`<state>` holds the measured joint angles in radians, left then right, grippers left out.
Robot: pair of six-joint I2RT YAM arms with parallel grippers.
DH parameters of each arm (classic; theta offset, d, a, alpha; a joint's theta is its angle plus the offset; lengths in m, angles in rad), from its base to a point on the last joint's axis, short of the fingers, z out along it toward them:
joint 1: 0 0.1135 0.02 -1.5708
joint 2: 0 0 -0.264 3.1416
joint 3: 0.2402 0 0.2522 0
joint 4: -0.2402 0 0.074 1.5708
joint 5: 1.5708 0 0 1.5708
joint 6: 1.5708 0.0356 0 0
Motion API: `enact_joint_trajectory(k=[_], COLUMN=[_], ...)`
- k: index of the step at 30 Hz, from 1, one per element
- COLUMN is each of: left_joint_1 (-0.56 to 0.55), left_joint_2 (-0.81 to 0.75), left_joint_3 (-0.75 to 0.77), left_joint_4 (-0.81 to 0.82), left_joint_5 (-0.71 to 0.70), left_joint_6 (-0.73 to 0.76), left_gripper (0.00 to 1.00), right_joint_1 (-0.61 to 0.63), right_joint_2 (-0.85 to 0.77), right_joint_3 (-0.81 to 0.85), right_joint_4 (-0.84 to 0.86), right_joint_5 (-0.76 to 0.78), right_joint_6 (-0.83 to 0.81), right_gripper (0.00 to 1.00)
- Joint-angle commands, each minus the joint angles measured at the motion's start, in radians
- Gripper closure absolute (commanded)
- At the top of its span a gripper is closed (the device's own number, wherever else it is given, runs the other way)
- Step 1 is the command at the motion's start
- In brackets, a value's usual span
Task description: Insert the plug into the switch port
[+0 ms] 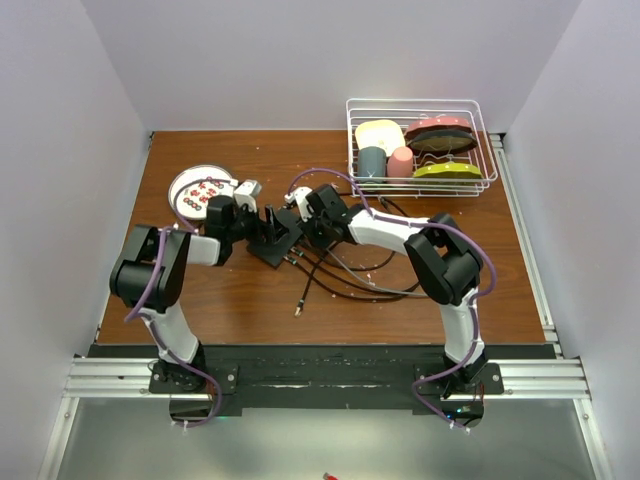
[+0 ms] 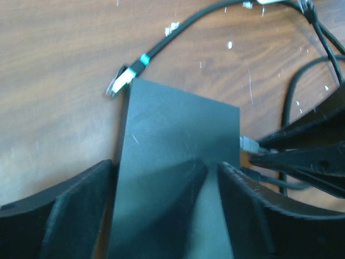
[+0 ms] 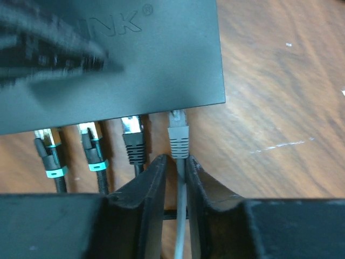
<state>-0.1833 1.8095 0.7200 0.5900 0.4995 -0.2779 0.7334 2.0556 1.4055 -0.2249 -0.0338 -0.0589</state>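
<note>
The flat black switch [image 1: 272, 242] lies mid-table between both grippers. My left gripper [image 2: 164, 164] straddles it with the jaws wide apart. One fingertip [image 2: 105, 167] sits at the switch's [image 2: 178, 135] left edge, and the other is over its top near the port edge. My right gripper [image 3: 177, 159] is slightly open around the grey cable just behind the grey plug [image 3: 179, 135]. The plug's tip meets the rightmost port on the switch's [image 3: 135, 65] front edge. Three other plugs [image 3: 132, 137] sit in ports to its left. The left gripper [image 1: 256, 222] and the right gripper [image 1: 304, 226] both show in the top view.
A loose teal-banded plug [image 2: 123, 81] lies at the switch's far corner. Black cables [image 1: 345, 275] loop in front of the switch, with a free plug end [image 1: 298, 311]. A round white plate [image 1: 203, 188] is at the back left. A wire dish rack [image 1: 484, 160] is at the back right.
</note>
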Motion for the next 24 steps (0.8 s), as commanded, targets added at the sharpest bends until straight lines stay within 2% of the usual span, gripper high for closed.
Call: enact_joint_trajectory(k=[1, 2, 3, 8, 11, 14, 17, 20, 24], left_joint_1=[0.005, 0.005, 0.007, 0.007, 0.007, 0.007, 0.007, 0.007, 0.007], left_joint_2=[-0.11, -0.125, -0.157, -0.251, -0.338, -0.407, -0.484, -0.565, -0.653], left_joint_3=[-0.066, -0.074, -0.082, -0.117, -0.128, -0.133, -0.133, -0.119, -0.073], left_joint_4=[0.047, 0.048, 0.047, 0.042, 0.03, 0.011, -0.007, -0.073, -0.226], left_joint_5=[-0.022, -0.039, -0.053, -0.093, -0.096, -0.104, -0.098, -0.144, -0.196], left_joint_6=[-0.056, -0.058, -0.06, -0.07, -0.076, -0.101, -0.119, -0.122, -0.086], left_gripper=[0.07, 0.01, 0.0, 0.0, 0.0, 0.0, 0.0, 0.0, 0.0], right_joint_1=[0.014, 0.014, 0.014, 0.014, 0.015, 0.014, 0.015, 0.015, 0.017], right_joint_2=[-0.084, -0.087, -0.103, -0.164, -0.21, -0.262, -0.329, -0.415, -0.512], right_joint_3=[0.01, 0.01, 0.009, -0.017, -0.025, -0.034, -0.054, -0.088, -0.126], right_joint_4=[-0.007, -0.017, -0.025, -0.031, -0.03, -0.027, -0.011, 0.004, 0.002], right_joint_5=[-0.018, -0.011, 0.011, 0.063, 0.072, 0.078, 0.09, 0.104, 0.114], right_joint_6=[0.028, 0.03, 0.031, 0.044, 0.05, 0.051, 0.08, 0.09, 0.103], right_gripper=[0.71, 0.71, 0.7, 0.49, 0.4, 0.39, 0.33, 0.23, 0.19])
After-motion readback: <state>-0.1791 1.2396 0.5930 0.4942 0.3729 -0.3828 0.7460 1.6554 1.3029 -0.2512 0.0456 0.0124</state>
